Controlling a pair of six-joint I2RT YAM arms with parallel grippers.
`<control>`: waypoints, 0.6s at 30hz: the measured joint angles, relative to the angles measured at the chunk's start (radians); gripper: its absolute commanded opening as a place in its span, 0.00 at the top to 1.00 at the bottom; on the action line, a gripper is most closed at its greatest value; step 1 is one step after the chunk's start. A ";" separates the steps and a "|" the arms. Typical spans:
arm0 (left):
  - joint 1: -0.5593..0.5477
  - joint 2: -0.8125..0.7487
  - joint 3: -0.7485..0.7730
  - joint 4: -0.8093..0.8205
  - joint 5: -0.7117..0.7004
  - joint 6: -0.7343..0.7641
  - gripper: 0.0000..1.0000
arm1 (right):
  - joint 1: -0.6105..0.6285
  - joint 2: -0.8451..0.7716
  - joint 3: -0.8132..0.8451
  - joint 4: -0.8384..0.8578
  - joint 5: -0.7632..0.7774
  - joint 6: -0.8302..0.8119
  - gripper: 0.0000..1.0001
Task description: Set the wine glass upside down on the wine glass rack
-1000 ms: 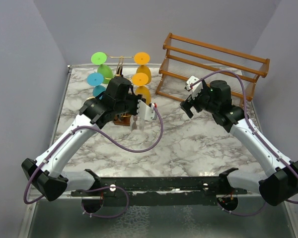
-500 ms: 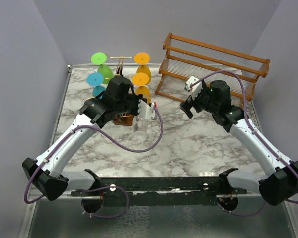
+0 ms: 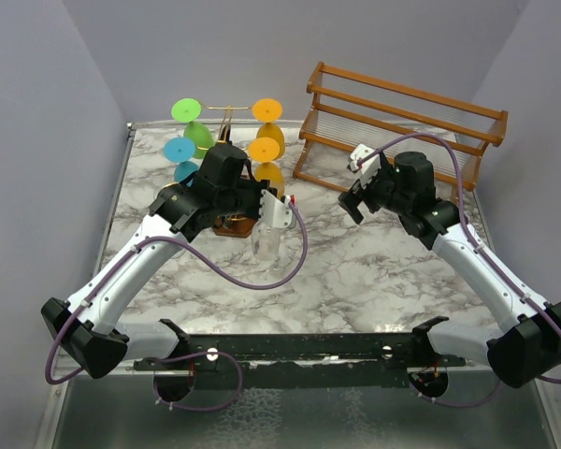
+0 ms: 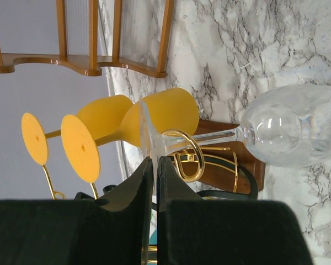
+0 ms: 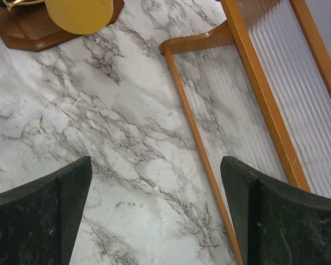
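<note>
Left wrist view: the clear stemmed wine glass (image 4: 289, 127) hangs bowl-down, its foot disc pinched edge-on in the narrow left pincer (image 4: 155, 185). This probably lets the stem slide into a curled arm of the thin gold wire rack (image 4: 188, 157) near the far left corner of the table (image 4: 254, 49), beside hung yellow plastic glasses (image 4: 163, 116). The right pincer (image 5: 157, 215) gapes wide, empty, out of the way.
</note>
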 measured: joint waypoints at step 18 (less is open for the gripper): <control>-0.003 -0.001 0.027 -0.055 0.010 0.026 1.00 | 0.000 0.000 -0.003 0.000 -0.003 0.000 0.00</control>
